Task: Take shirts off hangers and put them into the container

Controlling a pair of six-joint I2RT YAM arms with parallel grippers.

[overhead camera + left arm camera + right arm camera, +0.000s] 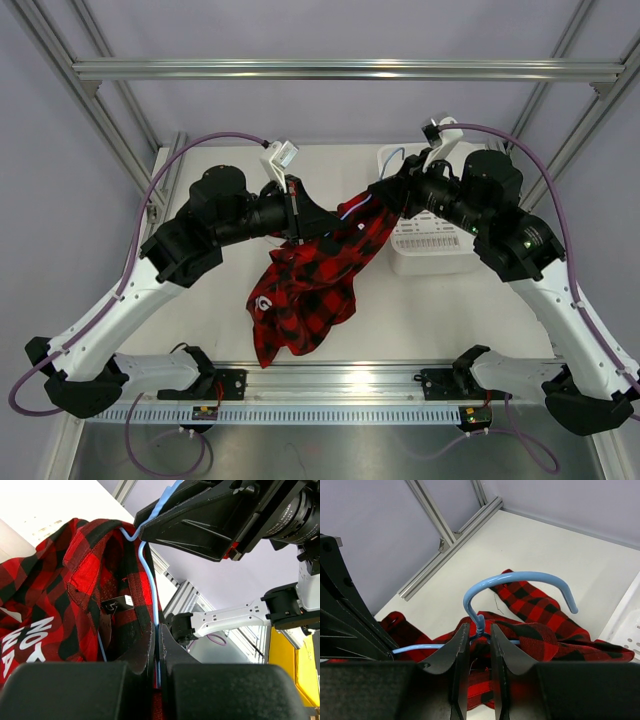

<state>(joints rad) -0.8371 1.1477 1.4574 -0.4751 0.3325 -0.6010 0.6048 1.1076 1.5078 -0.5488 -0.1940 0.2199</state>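
A: Item one, nearest us: shirt (308, 285), red-and-black plaid, floppy. Location?

B: Slung over the worktop (420, 320) between both arms, its upper part still on the hanger (520, 576). Not in the container.

A: Item two: left pincer (158, 649).

B: Clamped tight on the hanger's blue wire, with plaid cloth bunched right beside it.

A: Item three: right pincer (479, 632).

B: Jaws narrow, one on each side of the twisted neck under the hook. A gap shows, so we cannot tell whether they bite the wire.

A: Item four, farthest: container (432, 268).

B: White tub, just right of the shirt, partly under the right arm. We see no cloth inside it.

A: Step in hand, as we judge it?

B: Pinning the hanger at two points so that the shirt can be worked off. We would want the right pincer on bare wire only, with no collar caught. We would also hold the hanger steady so the cloth slides off one shoulder rather than dragging.

A: Not verifiable?

B: One of the hanger's shoulders is buried in cloth. Most of the tub's interior is masked by the arm. The white lettering is cut off at the edge of the left wrist view. We cannot tell whether the hem touches the worktop, or whether the left pincer also nips fabric.
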